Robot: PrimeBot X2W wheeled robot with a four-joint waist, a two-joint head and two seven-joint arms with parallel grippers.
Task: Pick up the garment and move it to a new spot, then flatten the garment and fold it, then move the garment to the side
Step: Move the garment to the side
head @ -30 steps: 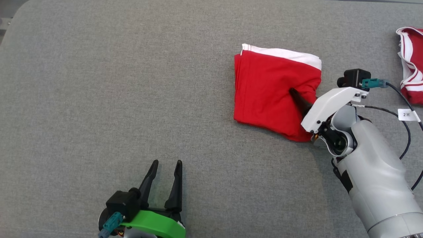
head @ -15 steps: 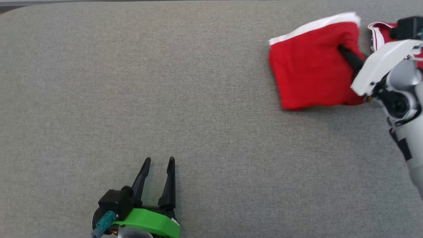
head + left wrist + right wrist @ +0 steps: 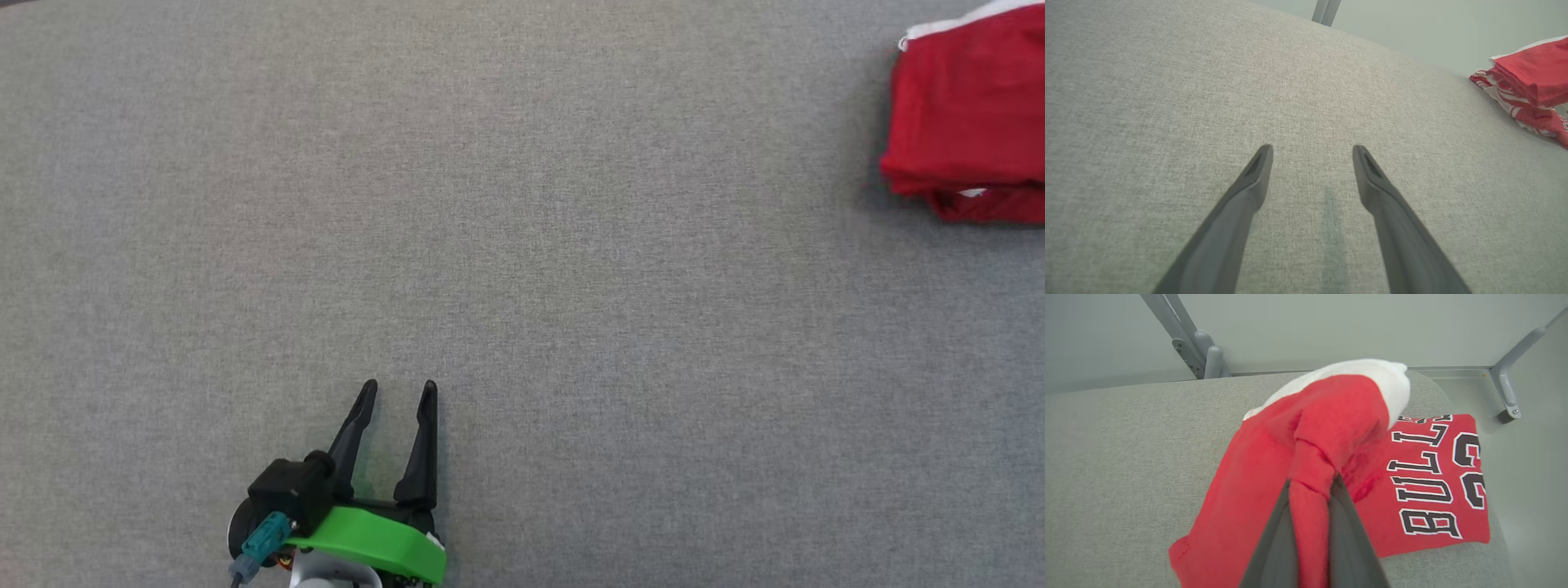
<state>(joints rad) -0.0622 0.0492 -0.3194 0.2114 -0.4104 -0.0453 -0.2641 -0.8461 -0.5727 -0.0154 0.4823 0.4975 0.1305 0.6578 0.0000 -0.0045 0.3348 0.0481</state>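
Now the right tool [image 3: 1312,490] has clamped shut on a bunched fold of the red garment [image 3: 1241,506], where a second ago its fingers were not yet closed. It has carried the garment from mid-desk [image 3: 490,245] to the right edge, partly onto a lettered red jersey [image 3: 1437,486] that lay well apart from it before. The left tool [image 3: 400,385] hangs open over the desk's near side. Folding looks done; seemingly only the release remains

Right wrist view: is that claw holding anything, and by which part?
The right gripper is shut on the red garment, pinching a bunched-up fold of its red cloth.
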